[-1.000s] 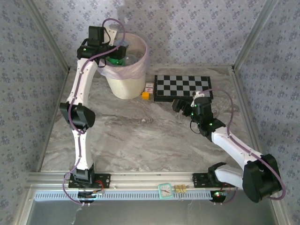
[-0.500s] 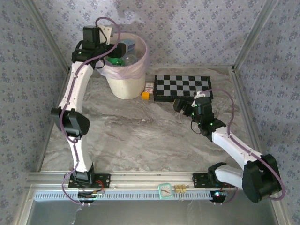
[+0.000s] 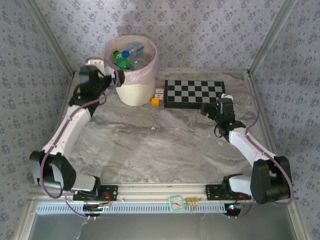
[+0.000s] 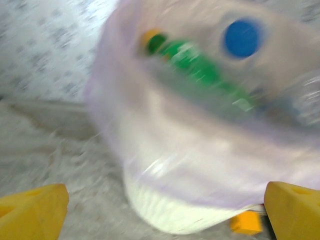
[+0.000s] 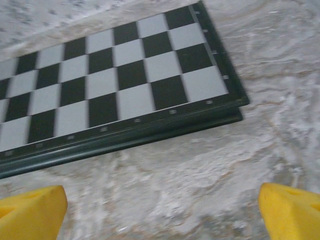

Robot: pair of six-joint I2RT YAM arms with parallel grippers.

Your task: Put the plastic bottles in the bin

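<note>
Top view: the left hand (image 3: 112, 82) sat just beside the bin (image 3: 131, 94), at its left flank; finger gap unreadable here. The plastic bottles (image 3: 127, 56) lay inside the bin, ahead of and above that hand (green ones, clear ones). The right hand (image 3: 209, 111) hovered at the chessboard (image 3: 195, 93), over its near right corner. A yellow cube (image 3: 155, 102) and a red-white box (image 3: 159, 93) sat between bin and board, apart from both hands.

Left wrist, blurred: left hand (image 4: 162, 212) spread wide, empty. Bin (image 4: 190, 165) straight ahead, a green bottle (image 4: 200, 65) and a blue cap (image 4: 242, 38) inside it. Yellow cube (image 4: 245, 222) by the right-side fingertip.

Right wrist: right hand (image 5: 160, 212) spread wide, empty. Chessboard (image 5: 115, 85) ahead, marbled tabletop (image 5: 260, 125) below.
</note>
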